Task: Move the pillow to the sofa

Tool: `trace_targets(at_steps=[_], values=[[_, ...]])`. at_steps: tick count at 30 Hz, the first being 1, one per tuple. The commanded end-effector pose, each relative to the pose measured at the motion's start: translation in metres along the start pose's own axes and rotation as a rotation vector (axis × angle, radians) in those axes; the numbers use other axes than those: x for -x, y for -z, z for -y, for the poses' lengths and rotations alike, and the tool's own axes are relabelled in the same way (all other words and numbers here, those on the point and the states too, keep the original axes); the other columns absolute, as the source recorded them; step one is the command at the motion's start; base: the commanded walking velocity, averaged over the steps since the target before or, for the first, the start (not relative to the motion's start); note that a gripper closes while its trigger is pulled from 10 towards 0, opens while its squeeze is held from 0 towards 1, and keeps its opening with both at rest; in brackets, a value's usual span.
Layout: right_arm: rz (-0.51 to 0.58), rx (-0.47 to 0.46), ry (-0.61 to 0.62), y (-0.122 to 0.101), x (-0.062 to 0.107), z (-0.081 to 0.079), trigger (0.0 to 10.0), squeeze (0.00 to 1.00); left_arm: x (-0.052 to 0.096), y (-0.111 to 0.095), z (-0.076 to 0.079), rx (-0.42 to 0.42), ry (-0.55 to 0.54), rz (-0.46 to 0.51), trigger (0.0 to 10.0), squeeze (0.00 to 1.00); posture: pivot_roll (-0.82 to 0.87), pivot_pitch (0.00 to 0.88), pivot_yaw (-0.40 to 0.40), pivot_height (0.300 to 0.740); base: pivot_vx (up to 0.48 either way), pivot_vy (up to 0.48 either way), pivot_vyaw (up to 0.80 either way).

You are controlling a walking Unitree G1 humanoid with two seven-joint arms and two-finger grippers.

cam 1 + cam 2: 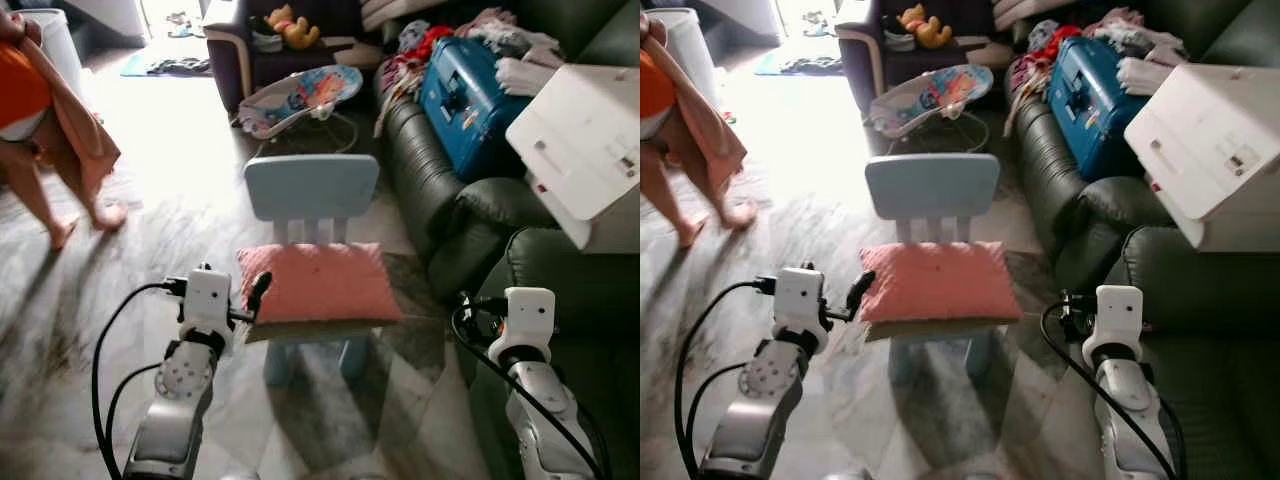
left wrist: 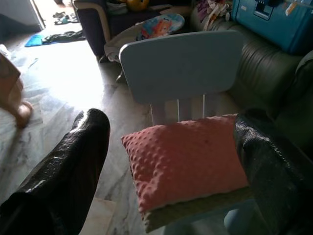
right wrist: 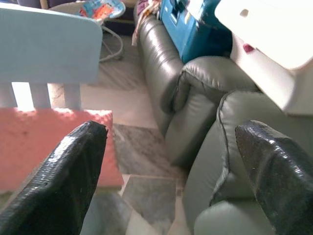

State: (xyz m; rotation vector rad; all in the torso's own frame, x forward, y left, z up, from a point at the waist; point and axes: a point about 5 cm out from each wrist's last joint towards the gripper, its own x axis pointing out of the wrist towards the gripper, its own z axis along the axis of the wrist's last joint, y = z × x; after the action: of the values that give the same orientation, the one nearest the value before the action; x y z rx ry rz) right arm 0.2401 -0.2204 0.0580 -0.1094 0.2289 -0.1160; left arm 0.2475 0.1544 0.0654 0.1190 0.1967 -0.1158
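A pink dimpled pillow (image 1: 320,282) lies flat on the seat of a small light blue child's chair (image 1: 312,185) in front of me. My left gripper (image 2: 171,120) is open and level with the pillow's left edge. Its fingers (image 2: 73,161) are spread wide on either side of that edge and are not touching it. My right gripper (image 3: 171,129) is open with nothing between its fingers. It hovers to the right of the chair, beside the dark green leather sofa (image 1: 440,190).
On the sofa lie a blue suitcase (image 1: 465,95), a white box (image 1: 585,140) and a heap of clothes (image 1: 420,45). A baby bouncer (image 1: 300,100) stands behind the chair. A person's legs (image 1: 50,190) are at the far left on the marble floor.
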Motion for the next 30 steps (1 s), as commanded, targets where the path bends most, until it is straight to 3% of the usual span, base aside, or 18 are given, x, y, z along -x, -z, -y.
trace_targets(at_steps=[1,9,16,30], values=[[0.010,0.004,-0.011,-0.0029,-0.0005,-0.0018,10.0,0.00,0.0005,0.0009,-0.0048,-0.003,-0.020,-0.005,10.0,0.00,-0.06,0.000,-0.040,0.740,0.304,0.000,-0.51],[0.015,-0.001,-0.017,-0.0033,-0.0004,-0.0024,10.0,0.00,0.0004,0.0013,-0.0047,-0.006,-0.029,-0.007,10.0,0.00,-0.06,0.000,-0.041,0.740,0.265,0.000,0.00],[0.026,0.002,-0.081,-0.0048,0.0024,-0.0089,10.0,0.00,-0.0007,0.0017,-0.0072,-0.012,-0.061,-0.010,10.0,0.00,-0.06,0.000,-0.040,0.740,0.000,0.000,0.00],[0.027,0.007,-0.076,-0.0052,0.0016,-0.0092,10.0,0.00,-0.0013,0.0020,-0.0077,-0.024,-0.065,-0.018,10.0,0.00,-0.06,0.000,-0.034,0.740,0.000,0.000,0.67]])
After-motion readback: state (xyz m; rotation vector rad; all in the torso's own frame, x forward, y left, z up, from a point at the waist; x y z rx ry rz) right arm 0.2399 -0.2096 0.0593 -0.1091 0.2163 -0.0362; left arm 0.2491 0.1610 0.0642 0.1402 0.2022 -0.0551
